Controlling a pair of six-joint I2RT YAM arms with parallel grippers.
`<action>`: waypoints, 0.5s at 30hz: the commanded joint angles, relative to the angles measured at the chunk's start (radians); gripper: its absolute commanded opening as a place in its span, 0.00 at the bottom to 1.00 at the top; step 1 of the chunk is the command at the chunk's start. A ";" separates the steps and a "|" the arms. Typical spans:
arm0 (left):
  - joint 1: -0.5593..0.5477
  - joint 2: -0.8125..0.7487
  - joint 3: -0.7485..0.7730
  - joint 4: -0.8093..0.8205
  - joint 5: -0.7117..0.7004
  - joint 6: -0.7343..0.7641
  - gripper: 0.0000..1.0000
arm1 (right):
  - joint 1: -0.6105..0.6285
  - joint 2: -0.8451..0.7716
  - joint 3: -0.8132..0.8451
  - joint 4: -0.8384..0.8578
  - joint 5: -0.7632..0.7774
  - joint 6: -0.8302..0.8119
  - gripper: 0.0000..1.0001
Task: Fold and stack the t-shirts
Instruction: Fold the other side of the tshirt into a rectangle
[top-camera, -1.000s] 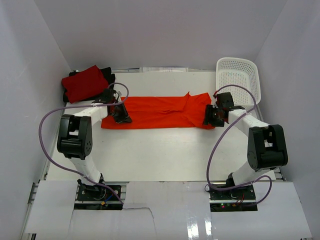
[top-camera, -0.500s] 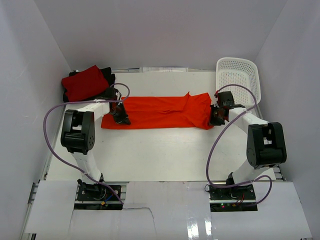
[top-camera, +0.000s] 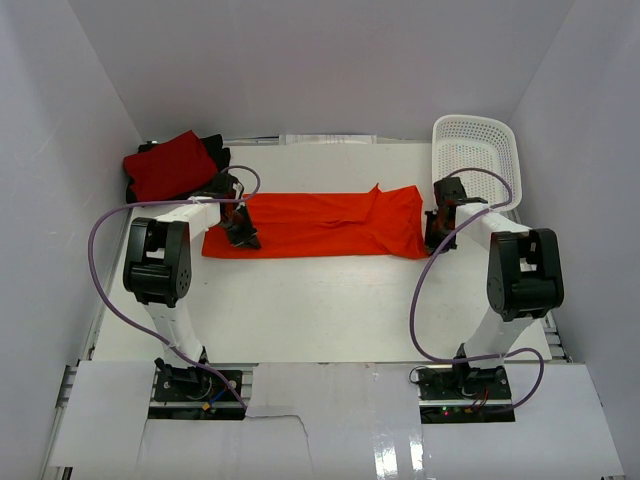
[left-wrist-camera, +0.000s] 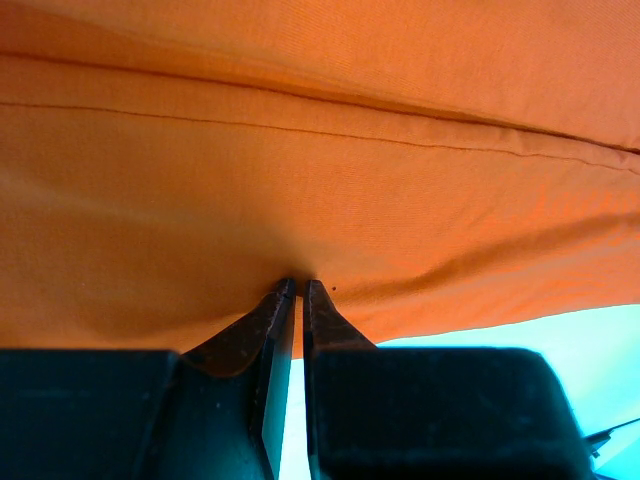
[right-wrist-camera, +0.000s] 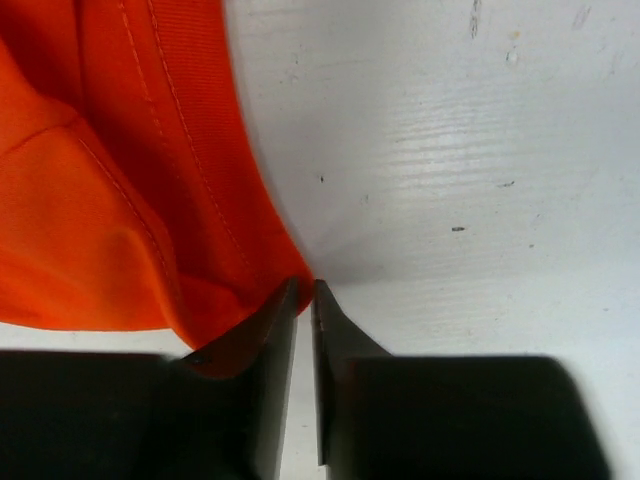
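Note:
The orange t-shirt (top-camera: 320, 222) lies as a long flat strip across the middle of the table. My left gripper (top-camera: 240, 232) sits low at the strip's left end, shut on a fold of the orange cloth (left-wrist-camera: 330, 200) at the fingertips (left-wrist-camera: 297, 285). My right gripper (top-camera: 437, 228) is at the right end, jaws slightly open with the hem corner (right-wrist-camera: 150, 200) at the tips (right-wrist-camera: 305, 285). A folded crimson t-shirt (top-camera: 170, 165) rests at the back left on top of a black t-shirt (top-camera: 216, 156), which shows only at its edge.
A white perforated basket (top-camera: 478, 150) stands at the back right, just behind my right gripper. White walls close in the table on three sides. Purple cables loop from both arms over the table's left and right parts.
My right gripper has nearly closed at the shirt's right hem and edged back toward the basket, its arm swinging more upright. The left arm shifted its elbow; its grip stayed the same.

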 joint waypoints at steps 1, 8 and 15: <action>0.006 0.036 -0.005 -0.046 -0.108 0.020 0.21 | -0.006 -0.022 0.026 -0.013 -0.030 0.009 0.18; 0.008 0.032 -0.001 -0.044 -0.100 0.015 0.21 | -0.006 -0.103 -0.025 0.030 -0.037 0.003 0.77; 0.008 0.028 -0.001 -0.046 -0.102 0.020 0.21 | -0.005 -0.159 -0.088 0.099 -0.141 -0.023 0.75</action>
